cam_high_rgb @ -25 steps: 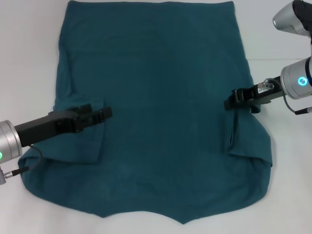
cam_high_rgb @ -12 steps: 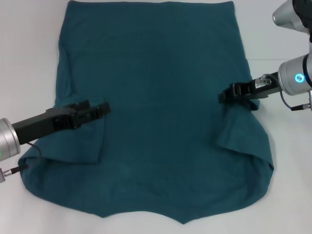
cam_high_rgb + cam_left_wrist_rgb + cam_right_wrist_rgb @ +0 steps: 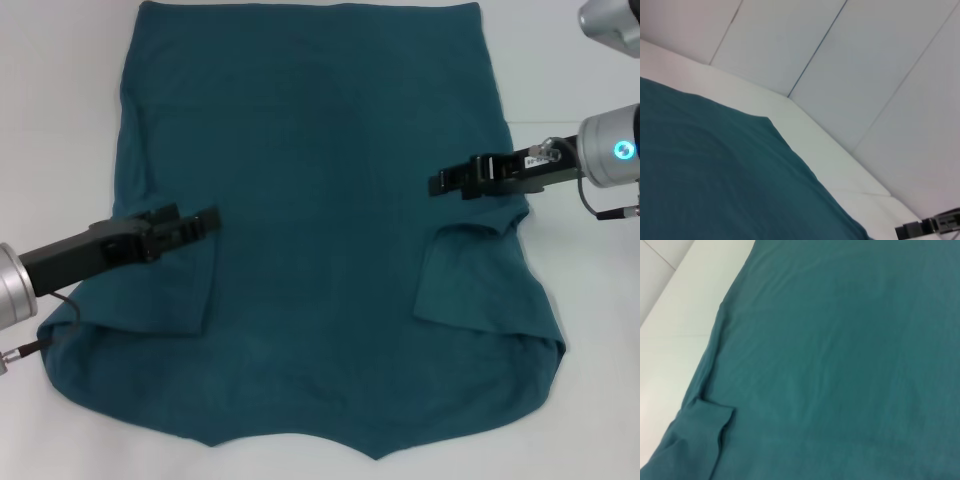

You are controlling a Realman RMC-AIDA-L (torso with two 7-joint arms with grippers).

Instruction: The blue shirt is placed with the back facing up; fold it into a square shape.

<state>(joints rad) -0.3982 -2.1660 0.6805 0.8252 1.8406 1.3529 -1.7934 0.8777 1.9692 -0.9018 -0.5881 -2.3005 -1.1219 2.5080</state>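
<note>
Both end effectors, L (image 3: pixel 205 219) & R (image 3: pixel 445 183), over blue shirt (image 3: pixel 320 150); grip state unclear, prob. folded sleeves.

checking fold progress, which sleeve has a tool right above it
Both sleeves: the right tool hangs just above the right one's folded-in flap. The left tool hangs over the left sleeve.

Blue shirt (image 3: pixel 320 200): far hem at head view's top edge. Both wrist views crop it; lettering side hidden.
</note>
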